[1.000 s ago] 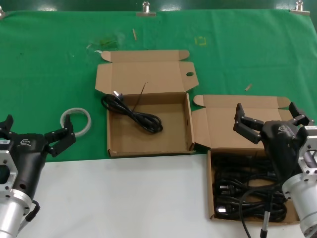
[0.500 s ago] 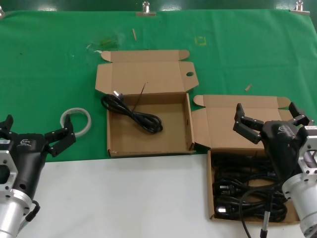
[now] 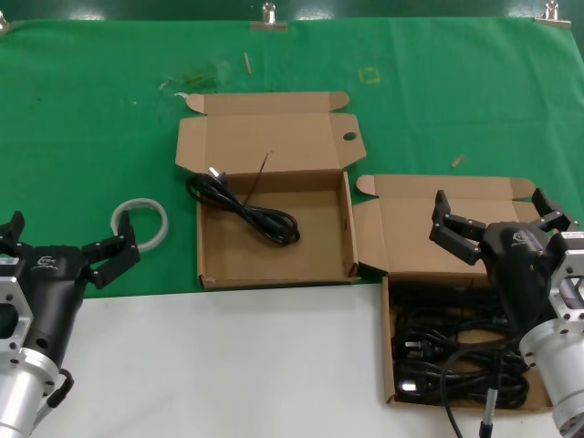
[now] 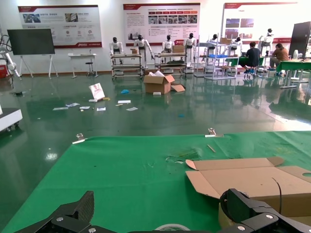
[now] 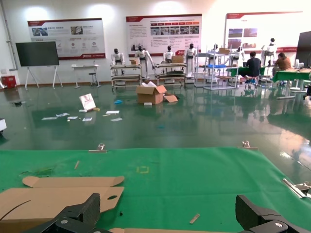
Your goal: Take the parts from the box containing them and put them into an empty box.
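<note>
While both arms wait near the front of the table, two brown boxes sit open. The box on the robot's right (image 3: 391, 365) is full of black power cords (image 3: 456, 342) piled in a tangle. The middle box (image 3: 274, 269) holds just one cord (image 3: 246, 212), lying near its left side. The right gripper (image 3: 500, 223) hangs over the full box with its fingers spread wide and nothing in them. The left gripper (image 3: 64, 248) is spread wide too, beside a pale tape ring (image 3: 141, 222).

Robot lab hall: wall posters (image 4: 163, 22), humanoid robots (image 5: 143, 57), workbenches.
</note>
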Robot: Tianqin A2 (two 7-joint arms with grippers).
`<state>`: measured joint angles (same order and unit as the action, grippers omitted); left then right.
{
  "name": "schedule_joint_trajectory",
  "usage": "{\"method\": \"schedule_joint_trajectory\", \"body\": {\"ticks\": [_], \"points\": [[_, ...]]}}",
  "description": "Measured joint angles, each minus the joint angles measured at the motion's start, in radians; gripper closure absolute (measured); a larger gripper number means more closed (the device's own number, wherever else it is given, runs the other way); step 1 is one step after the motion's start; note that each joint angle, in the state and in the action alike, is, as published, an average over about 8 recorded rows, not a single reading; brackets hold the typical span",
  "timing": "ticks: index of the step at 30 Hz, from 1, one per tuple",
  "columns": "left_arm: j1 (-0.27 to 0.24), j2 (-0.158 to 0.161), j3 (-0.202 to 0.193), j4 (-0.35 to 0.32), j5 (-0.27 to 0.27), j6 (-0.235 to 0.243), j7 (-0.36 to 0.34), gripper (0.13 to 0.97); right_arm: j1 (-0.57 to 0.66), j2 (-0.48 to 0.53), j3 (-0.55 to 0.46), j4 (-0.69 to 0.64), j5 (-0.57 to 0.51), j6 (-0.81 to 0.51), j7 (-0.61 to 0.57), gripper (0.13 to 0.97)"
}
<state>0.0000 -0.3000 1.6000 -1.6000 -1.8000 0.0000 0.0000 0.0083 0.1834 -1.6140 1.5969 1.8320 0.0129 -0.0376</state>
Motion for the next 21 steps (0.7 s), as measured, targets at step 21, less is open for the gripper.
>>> {"method": "schedule_joint_trajectory", "body": {"ticks": [21], "points": [[0.000, 0.000, 0.000, 0.000, 0.000, 0.000, 0.000, 0.132, 0.000, 0.000, 0.000, 0.000, 0.000, 0.000, 0.000, 0.129]]}}
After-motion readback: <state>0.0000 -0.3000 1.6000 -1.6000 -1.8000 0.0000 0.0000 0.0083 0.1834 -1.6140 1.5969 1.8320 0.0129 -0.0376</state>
